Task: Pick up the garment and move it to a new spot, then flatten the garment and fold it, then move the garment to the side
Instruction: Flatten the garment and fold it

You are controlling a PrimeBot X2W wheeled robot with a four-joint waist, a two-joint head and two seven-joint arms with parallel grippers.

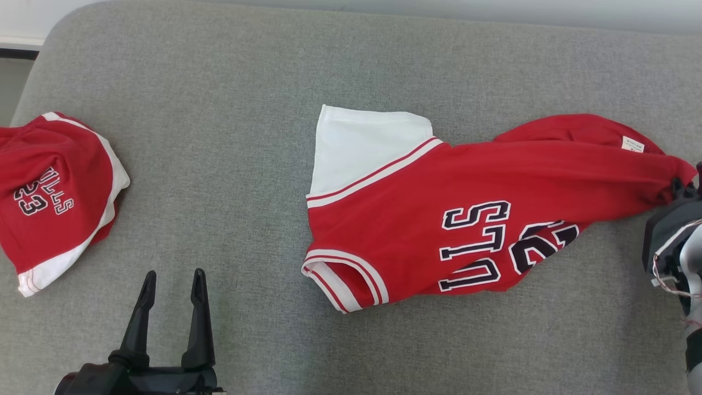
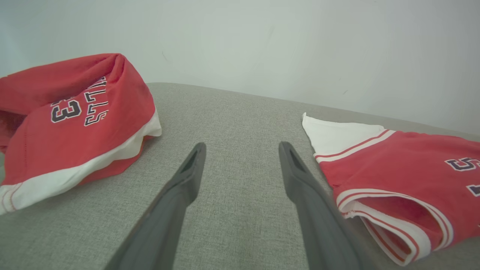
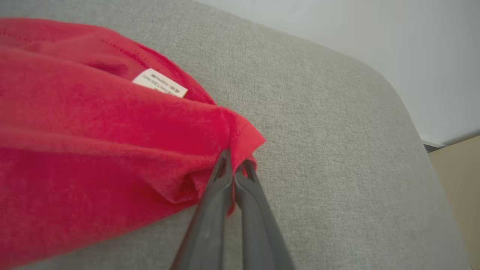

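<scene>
Two pincers, two jobs: my right pincer (image 3: 235, 165) is pinched shut on the jersey's (image 1: 417, 219) corner, far right of the cushion (image 1: 219, 109), to drag it; my left pincer (image 1: 173, 280) hovers wide, free to help flatten.

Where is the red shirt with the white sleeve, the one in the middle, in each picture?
Head view: the red shirt stretches from the middle to the right edge, where the right gripper pinches it.
Left wrist view: on the right side, beside the open left gripper.
Right wrist view: across the left half, its corner pinched by that gripper.
Shared landmark: the grey cushion under it.
</scene>
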